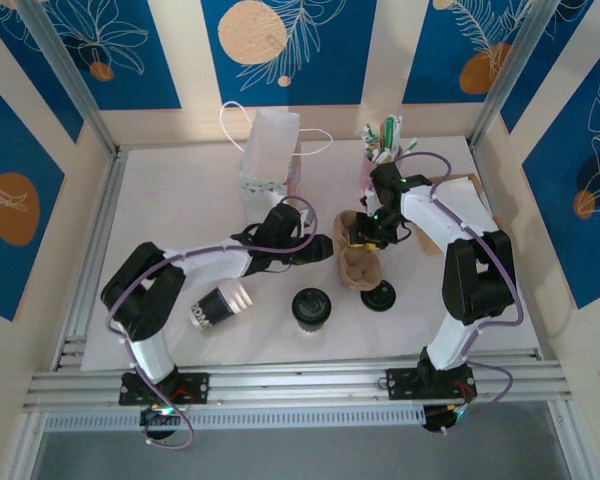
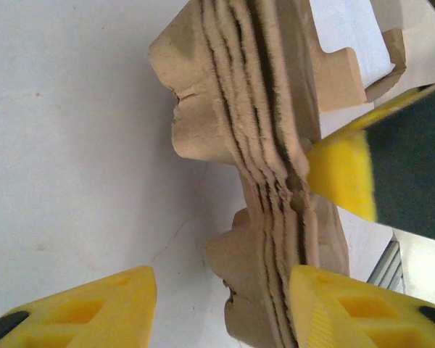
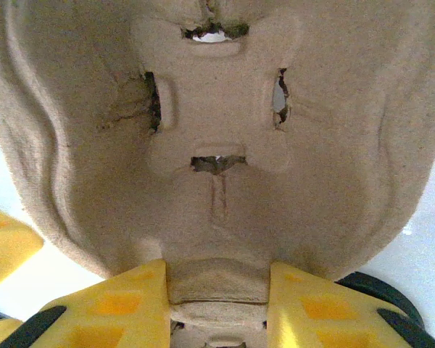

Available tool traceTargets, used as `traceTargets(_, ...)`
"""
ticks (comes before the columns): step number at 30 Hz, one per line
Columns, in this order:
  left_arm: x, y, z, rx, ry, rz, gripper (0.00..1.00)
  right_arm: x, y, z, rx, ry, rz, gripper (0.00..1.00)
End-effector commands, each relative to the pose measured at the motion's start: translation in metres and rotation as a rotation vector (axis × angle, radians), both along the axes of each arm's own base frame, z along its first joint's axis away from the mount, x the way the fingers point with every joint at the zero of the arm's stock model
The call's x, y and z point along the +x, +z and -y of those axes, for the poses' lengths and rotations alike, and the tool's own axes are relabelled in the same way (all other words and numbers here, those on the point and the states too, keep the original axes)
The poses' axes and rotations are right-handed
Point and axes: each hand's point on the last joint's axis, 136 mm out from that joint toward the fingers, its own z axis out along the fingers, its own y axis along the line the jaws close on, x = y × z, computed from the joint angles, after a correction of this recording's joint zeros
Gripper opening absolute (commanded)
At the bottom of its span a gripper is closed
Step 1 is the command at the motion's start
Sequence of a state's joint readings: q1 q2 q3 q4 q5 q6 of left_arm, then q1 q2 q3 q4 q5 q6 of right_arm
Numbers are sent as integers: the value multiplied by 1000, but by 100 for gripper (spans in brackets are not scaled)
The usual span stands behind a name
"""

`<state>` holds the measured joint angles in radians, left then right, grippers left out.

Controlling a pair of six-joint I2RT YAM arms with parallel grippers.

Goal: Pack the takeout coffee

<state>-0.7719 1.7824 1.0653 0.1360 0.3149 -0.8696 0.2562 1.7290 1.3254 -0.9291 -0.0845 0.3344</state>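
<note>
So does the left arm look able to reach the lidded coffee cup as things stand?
Probably yes. The lidded coffee cup stands close to the left gripper, which is open beside the carrier stack; nothing lies between them.

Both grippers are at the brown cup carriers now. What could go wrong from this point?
1. The cup carriers are several nested layers; the open left gripper may catch more than one, or none.
2. The right gripper pinches pulp already cracked around its slots; pulling may tear it.
3. The takeout coffee stands close by; a dropped carrier might tip it.
</note>
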Motion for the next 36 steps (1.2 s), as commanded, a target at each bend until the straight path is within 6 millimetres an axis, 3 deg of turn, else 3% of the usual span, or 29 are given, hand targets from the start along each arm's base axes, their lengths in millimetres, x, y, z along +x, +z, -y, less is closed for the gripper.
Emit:
traceTargets(1,14,18,16,-103,-3,13,54,-5,21,-7,95,-11,21,34)
traceTargets(11,26,22,27,-244,9,3,57,-7,29,-5,164,-33,18,34)
traceTargets(20,33,24,24,-282,28,12,56,-9,34,-6,185,-30,20,34)
traceTargets(30,31,22,23,-287,29,8,47,-10,40,-7,214,-38,21,34)
traceTargets(36,32,20,23,-283,30,7,47,-12,43,-9,233,-33,22,34)
